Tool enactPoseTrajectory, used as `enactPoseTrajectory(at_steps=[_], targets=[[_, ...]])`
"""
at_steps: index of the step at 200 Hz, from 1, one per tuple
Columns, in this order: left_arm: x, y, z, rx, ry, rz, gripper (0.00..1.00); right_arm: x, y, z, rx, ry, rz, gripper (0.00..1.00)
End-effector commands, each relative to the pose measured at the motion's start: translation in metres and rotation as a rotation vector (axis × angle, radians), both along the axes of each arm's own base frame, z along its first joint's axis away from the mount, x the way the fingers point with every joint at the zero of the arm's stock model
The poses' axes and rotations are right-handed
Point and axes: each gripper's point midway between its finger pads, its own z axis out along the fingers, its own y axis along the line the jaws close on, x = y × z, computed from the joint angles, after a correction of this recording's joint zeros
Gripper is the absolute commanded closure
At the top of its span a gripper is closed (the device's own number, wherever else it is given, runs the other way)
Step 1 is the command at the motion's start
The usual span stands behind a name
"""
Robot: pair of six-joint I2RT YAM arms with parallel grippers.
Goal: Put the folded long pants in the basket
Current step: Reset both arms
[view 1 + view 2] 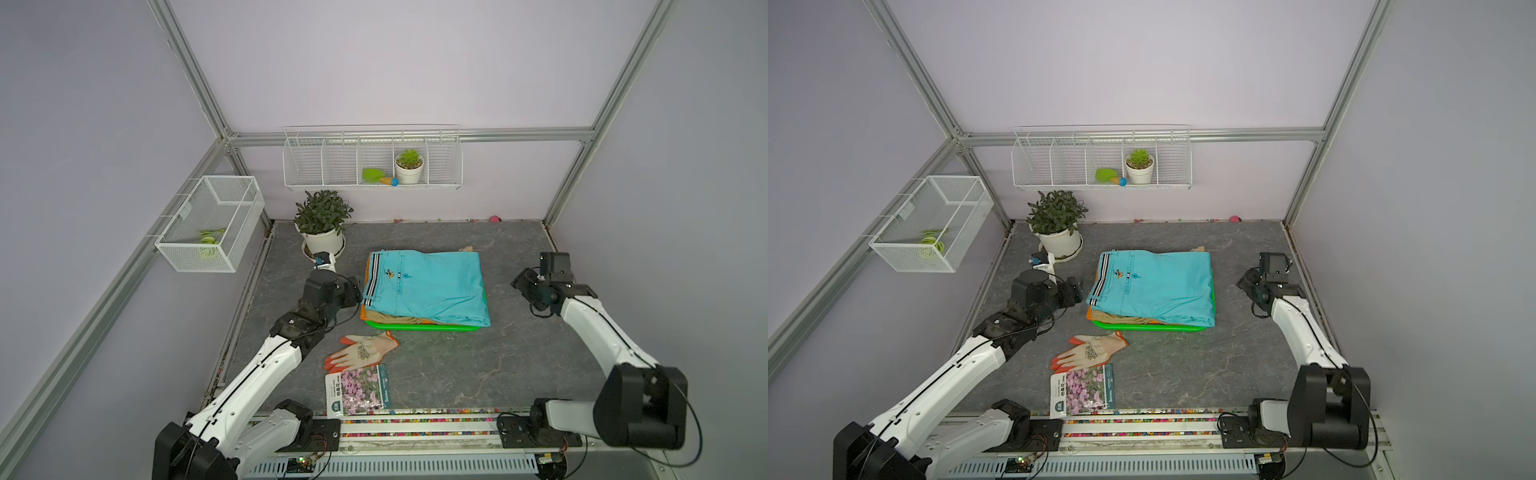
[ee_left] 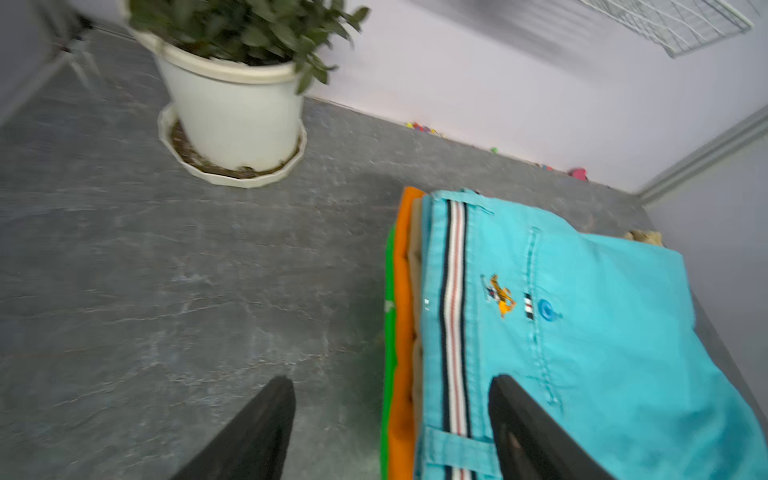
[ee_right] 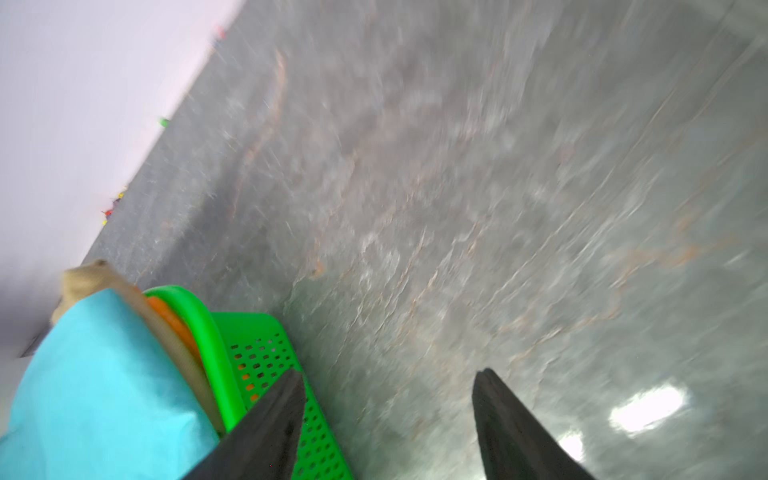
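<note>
Grey slab [image 1: 457,365] | turquoise pants [image 1: 432,286] topping green basket [image 1: 415,327] | left hand [image 2: 392,380], right hand [image 3: 390,372] spread, empty

A: How is the light looking in both top views?
B: It's falling soft and even. The stack of folded pants [image 1: 428,286] is casting only a faint shadow on the grey worktop [image 1: 519,361], and the walls [image 1: 83,145] are dimming toward the lower corners.
A: And the wrist views?
B: The right one is smearing badly, with white glare [image 3: 648,409] bouncing off the worktop. The left is blurring the potted plant [image 2: 232,83].
</note>
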Motion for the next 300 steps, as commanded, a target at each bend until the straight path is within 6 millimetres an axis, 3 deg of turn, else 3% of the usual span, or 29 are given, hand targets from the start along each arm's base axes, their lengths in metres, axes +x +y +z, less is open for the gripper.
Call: enactPoseTrajectory(at_steps=[1,19,37,54,72,88,106,125,137,171,187,207,215,224,244,252,255,257,260,300], targets=[[0.001,0.058,-0.012,0.098,-0.049,0.271,0.22,-0.006,-0.034,0.017,-0.326,-0.131,0.011,0.29],[-0.005,0.095,-0.019,0.178,-0.11,0.431,0.22,-0.013,-0.039,0.014,-0.425,-0.199,0.026,0.26],[-0.009,0.125,-0.033,0.21,-0.137,0.53,0.24,-0.02,-0.043,-0.003,-0.48,-0.187,0.028,0.27],[-0.006,0.14,-0.041,0.224,-0.157,0.553,0.24,-0.022,-0.044,-0.017,-0.533,-0.159,0.049,0.26],[0.002,0.138,-0.041,0.289,-0.147,0.477,0.25,-0.018,-0.038,-0.031,-0.609,-0.144,0.125,0.28],[0.004,0.15,-0.06,0.323,-0.126,0.508,0.26,-0.015,-0.04,-0.038,-0.601,-0.155,0.096,0.27],[0.012,0.145,-0.08,0.365,-0.161,0.453,0.25,-0.001,-0.038,-0.035,-0.634,-0.199,0.107,0.27],[0.025,0.136,-0.074,0.387,-0.211,0.388,0.28,0.011,-0.036,-0.025,-0.653,-0.303,0.096,0.27],[0.026,0.127,-0.064,0.372,-0.311,0.336,0.23,0.016,-0.03,-0.026,-0.632,-0.349,0.113,0.26],[0.053,0.138,-0.072,0.331,-0.259,0.297,0.27,0.025,-0.001,-0.048,-0.622,-0.42,0.271,0.28],[0.058,0.135,-0.068,0.335,-0.29,0.277,0.27,0.027,0.005,-0.043,-0.671,-0.505,0.279,0.26],[0.059,0.129,-0.08,0.339,-0.321,0.227,0.25,0.029,0.003,-0.05,-0.652,-0.419,0.288,0.25],[0.057,0.139,-0.09,0.321,-0.344,0.266,0.23,0.035,0.003,-0.051,-0.636,-0.37,0.297,0.25],[0.06,0.144,-0.083,0.316,-0.408,0.284,0.23,0.04,0.003,-0.053,-0.642,-0.368,0.299,0.25],[0.069,0.132,-0.093,0.313,-0.312,0.197,0.25,0.04,0.003,-0.053,-0.638,-0.359,0.301,0.16],[0.07,0.136,-0.093,0.306,-0.327,0.214,0.22,0.04,0.002,-0.054,-0.632,-0.35,0.3,0.02],[0.071,0.137,-0.093,0.298,-0.33,0.214,0.17,0.04,0.003,-0.054,-0.631,-0.353,0.301,0.01],[0.072,0.138,-0.093,0.292,-0.327,0.215,0.04,0.04,0.002,-0.053,-0.633,-0.355,0.301,0.01],[0.072,0.139,-0.094,0.284,-0.317,0.213,0.0,0.04,0.003,-0.053,-0.633,-0.36,0.302,0.01],[0.074,0.142,-0.095,0.27,-0.273,0.225,0.0,0.04,0.003,-0.052,-0.64,-0.356,0.3,0.01]])
